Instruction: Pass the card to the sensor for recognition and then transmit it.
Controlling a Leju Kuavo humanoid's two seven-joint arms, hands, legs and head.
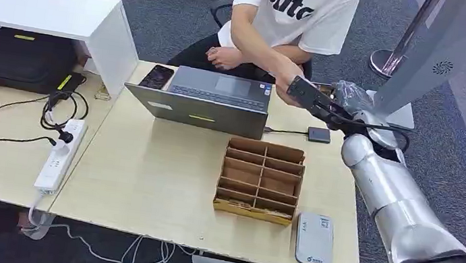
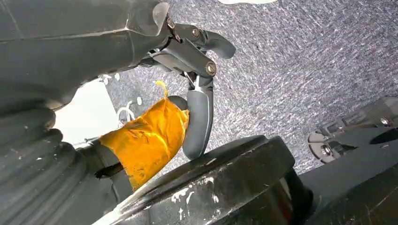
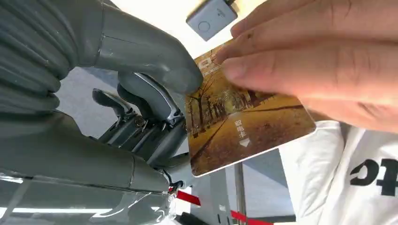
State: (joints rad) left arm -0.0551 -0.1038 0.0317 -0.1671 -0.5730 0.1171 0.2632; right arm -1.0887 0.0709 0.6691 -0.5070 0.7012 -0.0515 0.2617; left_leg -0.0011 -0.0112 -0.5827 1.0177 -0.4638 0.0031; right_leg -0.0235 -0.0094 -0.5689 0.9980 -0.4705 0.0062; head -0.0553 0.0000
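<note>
While right robot hand (image 3: 155,89) pinches card (image 3: 244,126), person's hand (image 3: 319,61) grips it

Head view: high, looking forward and down over the pale wooden worktop (image 1: 162,183). Right wrist view: very close behind the grey right hand (image 3: 155,89), sharing the small grey square sensor (image 1: 319,135) with the head view. Left wrist view: facing grey carpet (image 2: 305,70).

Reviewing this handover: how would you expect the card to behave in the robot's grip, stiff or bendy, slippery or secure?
The card looks flat and unbent between the right hand and the person's hand, so probably stiff. Its glossy printed face suggests it could slip. Being thin, it is likely light.
</note>
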